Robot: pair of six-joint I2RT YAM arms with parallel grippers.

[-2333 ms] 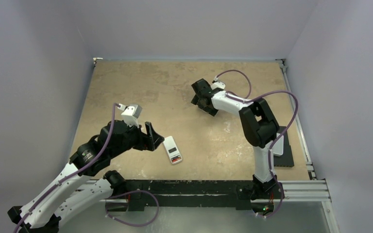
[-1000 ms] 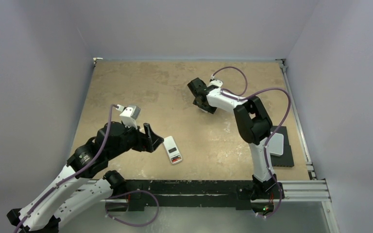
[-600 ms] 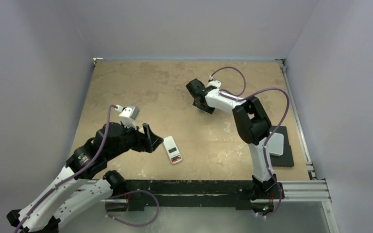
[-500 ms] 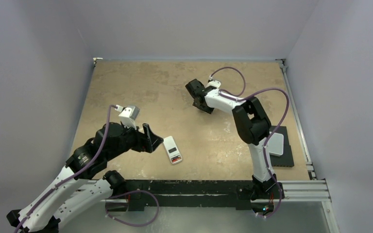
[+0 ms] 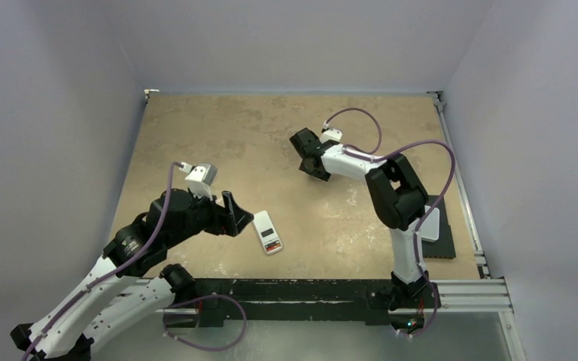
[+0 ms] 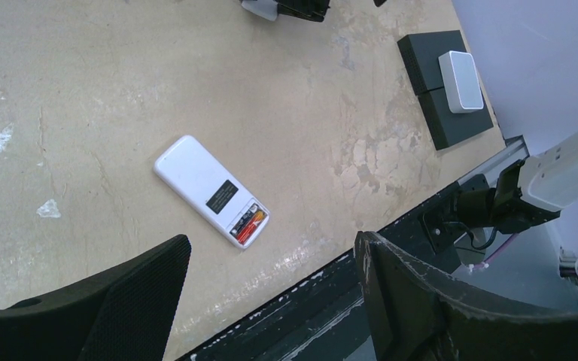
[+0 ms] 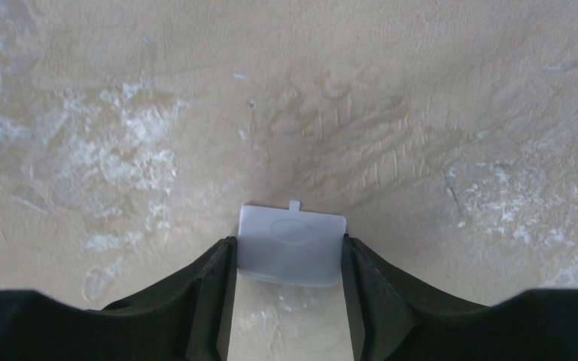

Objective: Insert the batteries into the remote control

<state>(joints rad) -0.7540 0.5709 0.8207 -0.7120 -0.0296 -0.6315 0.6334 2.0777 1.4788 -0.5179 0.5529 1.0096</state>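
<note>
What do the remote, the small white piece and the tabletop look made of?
Remote: likely smooth white plastic; uniform moulded shell, soft sheen.
White piece: thin matte plastic, with moulded tab and oval.
Tabletop: hard to tell; mottled tan board, scuffed pale.

Remote control (image 6: pixel 209 191): matt plastic, v. smooth

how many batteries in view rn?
2, it seems: the batteries sit side by side in the open back of the remote control, face-down on the table. Tiny in view, so more may be hidden.
</note>
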